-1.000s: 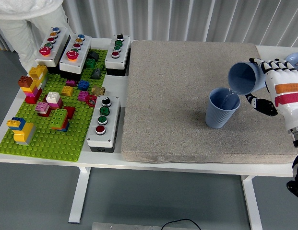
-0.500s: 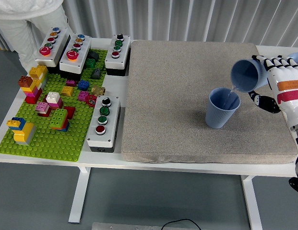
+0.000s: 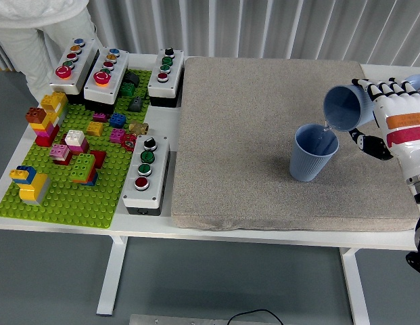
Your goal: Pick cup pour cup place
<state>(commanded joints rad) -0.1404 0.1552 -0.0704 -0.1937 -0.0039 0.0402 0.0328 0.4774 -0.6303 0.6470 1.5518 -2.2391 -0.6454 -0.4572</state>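
A blue ribbed cup point(image 3: 314, 153) stands upright on the grey mat point(image 3: 264, 135) at its right side. Just above and right of it my right hand point(image 3: 379, 112) is shut on a second blue cup point(image 3: 345, 107), tipped steeply leftward with its mouth over the standing cup's rim. A thin stream of water runs from the tilted cup's lip into the cup below. My left hand does not appear in the head view.
Left of the mat lie a green brick baseplate point(image 3: 61, 193) with several coloured bricks and several button boxes point(image 3: 146, 174). A person in white point(image 3: 34, 27) stands at the far left corner. A pale blue dish point(image 3: 416, 82) shows at the right edge.
The tilted cup has stayed over the standing cup, shifting only slightly right and up then back. Water keeps pouring.
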